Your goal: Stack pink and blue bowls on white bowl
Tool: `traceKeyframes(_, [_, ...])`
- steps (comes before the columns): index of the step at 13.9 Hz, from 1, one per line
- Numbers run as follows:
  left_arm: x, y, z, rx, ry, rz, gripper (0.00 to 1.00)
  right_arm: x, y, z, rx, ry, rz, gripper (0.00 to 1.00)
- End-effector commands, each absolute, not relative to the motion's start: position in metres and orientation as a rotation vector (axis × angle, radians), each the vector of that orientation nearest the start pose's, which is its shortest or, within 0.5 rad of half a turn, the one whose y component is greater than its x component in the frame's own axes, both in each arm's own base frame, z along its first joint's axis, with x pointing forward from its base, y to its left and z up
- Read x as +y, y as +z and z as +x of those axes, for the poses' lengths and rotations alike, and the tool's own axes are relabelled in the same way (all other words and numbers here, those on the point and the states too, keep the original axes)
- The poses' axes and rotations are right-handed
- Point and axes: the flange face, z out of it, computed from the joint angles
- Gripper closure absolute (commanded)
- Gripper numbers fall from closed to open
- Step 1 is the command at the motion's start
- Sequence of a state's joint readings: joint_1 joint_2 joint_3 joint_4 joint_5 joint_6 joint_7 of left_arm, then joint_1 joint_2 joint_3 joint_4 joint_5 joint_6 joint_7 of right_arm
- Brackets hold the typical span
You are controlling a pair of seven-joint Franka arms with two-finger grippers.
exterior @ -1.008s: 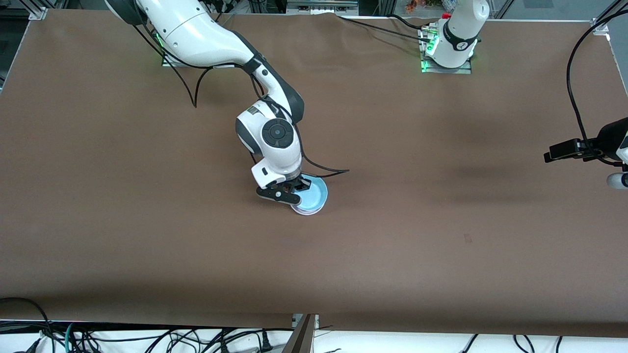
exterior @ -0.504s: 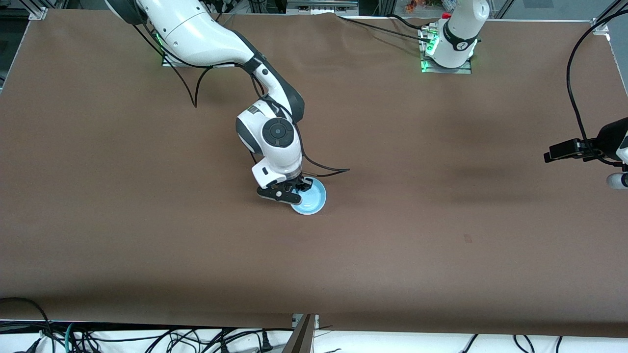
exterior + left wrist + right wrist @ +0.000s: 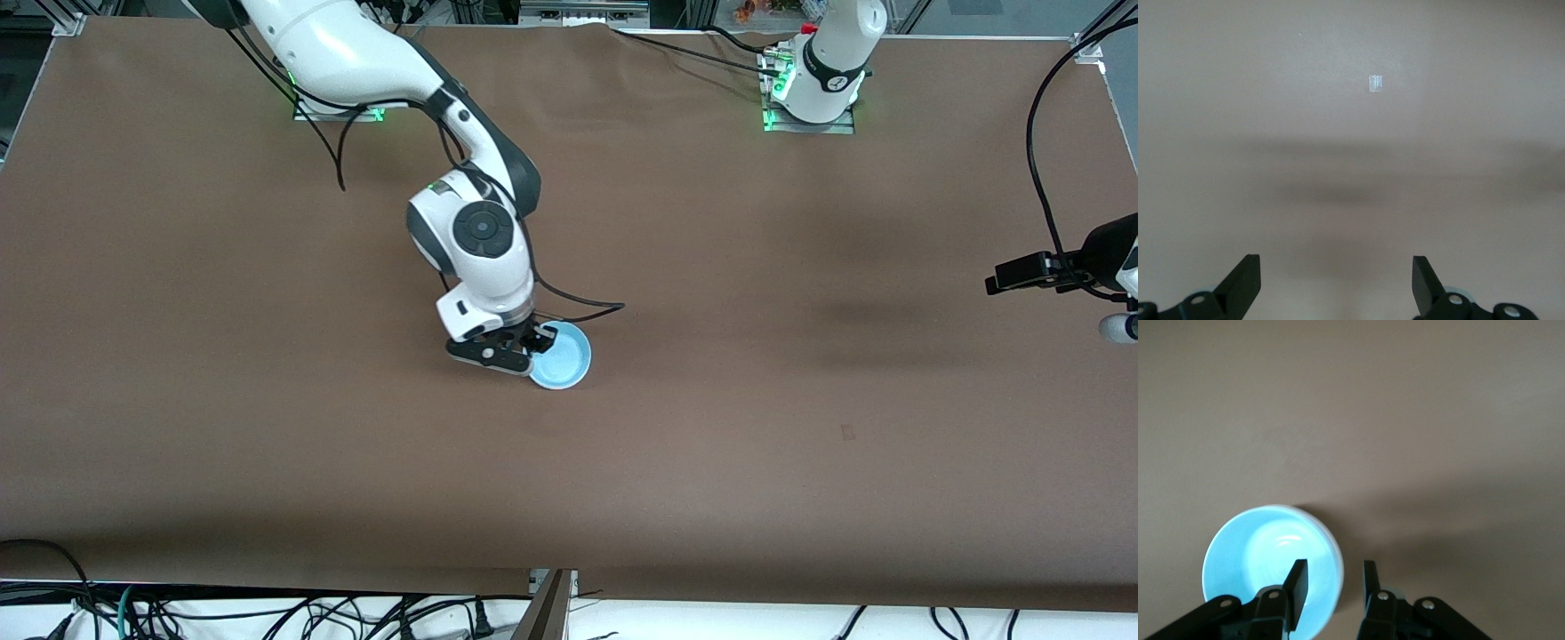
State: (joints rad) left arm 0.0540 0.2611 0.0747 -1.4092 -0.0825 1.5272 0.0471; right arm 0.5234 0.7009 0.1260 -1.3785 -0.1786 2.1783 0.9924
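We see blue bowl (image 3: 560, 355) resting upright mid-counter, light rim of another bowl just showing beneath it in right wrist view; pink and white bowls not told apart. Right claw (image 3: 532, 342) low over blue bowl's rim on side toward right arm's end, fingers (image 3: 1297, 581) parted, straddling rim, not pinching it. Left claw (image 3: 1336, 283) hangs over bare brown counter (image 3: 800, 427) at left arm's end, fingers spread wide, holding nothing; that arm waits. Small pale mark (image 3: 1375, 84) on counter below it.
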Motion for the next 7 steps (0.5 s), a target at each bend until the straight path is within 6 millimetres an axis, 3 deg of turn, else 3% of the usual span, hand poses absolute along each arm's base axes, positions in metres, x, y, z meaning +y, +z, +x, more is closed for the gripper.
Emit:
traceKeyframes(1, [0.067,0.544,0.620,-0.096,0.222,-3.191,0.00,0.391,0.379,0.607,0.422,-0.088,-3.059,0.59])
traceKeyframes(4, [0.068,0.544,0.620,-0.099,0.219,-3.191,0.00,0.342,0.450,0.603,0.381,0.009,-3.072,0.55])
traceKeyframes(7, [0.068,0.544,0.620,-0.099,0.222,-3.191,0.00,0.267,0.510,0.593,0.248,0.162,-3.134,0.51])
